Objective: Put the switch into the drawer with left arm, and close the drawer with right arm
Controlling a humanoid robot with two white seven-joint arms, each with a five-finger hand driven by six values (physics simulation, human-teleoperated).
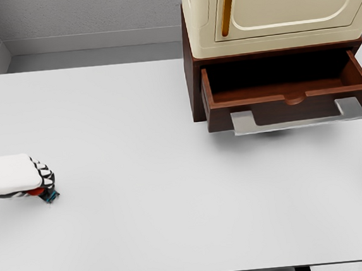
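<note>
Pickup under way: left hand (pixel 20 176) clenches the switch (pixel 48 195) at the table's (pixel 140 177) left edge; next, carry it to the open drawer (pixel 288 88).

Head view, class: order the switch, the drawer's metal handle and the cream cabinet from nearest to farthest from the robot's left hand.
1. The switch, under the left hand at the table's left edge, mostly hidden by the fingers.
2. The metal handle, on the front of the open drawer at the right.
3. The cream cabinet, at the upper right above the drawer.
</note>
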